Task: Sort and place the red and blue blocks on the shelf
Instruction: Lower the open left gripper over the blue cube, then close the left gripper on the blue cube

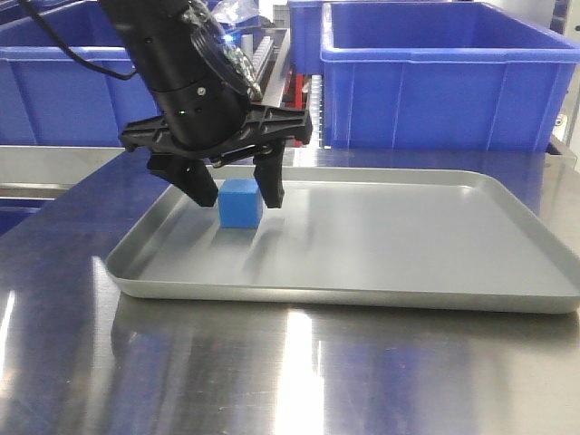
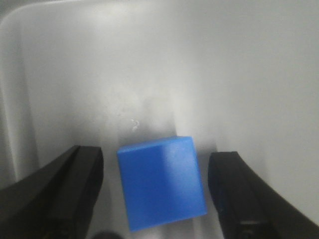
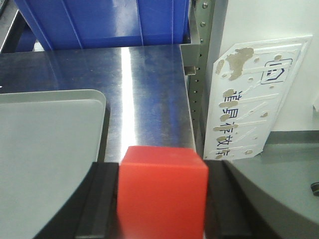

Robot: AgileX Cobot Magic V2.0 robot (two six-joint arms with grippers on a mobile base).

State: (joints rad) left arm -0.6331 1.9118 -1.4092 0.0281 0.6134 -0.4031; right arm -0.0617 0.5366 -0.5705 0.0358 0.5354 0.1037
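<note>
The sky-blue block (image 1: pixel 240 203) rests in the far-left part of the grey tray (image 1: pixel 408 272). My left gripper (image 1: pixel 237 192) reaches down over it, open, with one black finger on each side and a gap to the block on both. In the left wrist view the blue block (image 2: pixel 162 181) sits slightly turned between the fingers of the left gripper (image 2: pixel 155 172). My right gripper (image 3: pixel 162 199) is shut on the red block (image 3: pixel 162 191), holding it above the steel tabletop (image 3: pixel 144 99) just right of the tray's corner (image 3: pixel 75 99). A strip of the shelf's roller rail (image 1: pixel 275 54) shows behind the left arm.
Large dark-blue bins (image 1: pixel 435 72) stand behind the tray, another at the back left (image 1: pixel 54 91). In the right wrist view a blue bin (image 3: pixel 99 22) stands at the table's far edge, with a perforated metal post (image 3: pixel 199 74) and a white sign (image 3: pixel 254 94) to the right.
</note>
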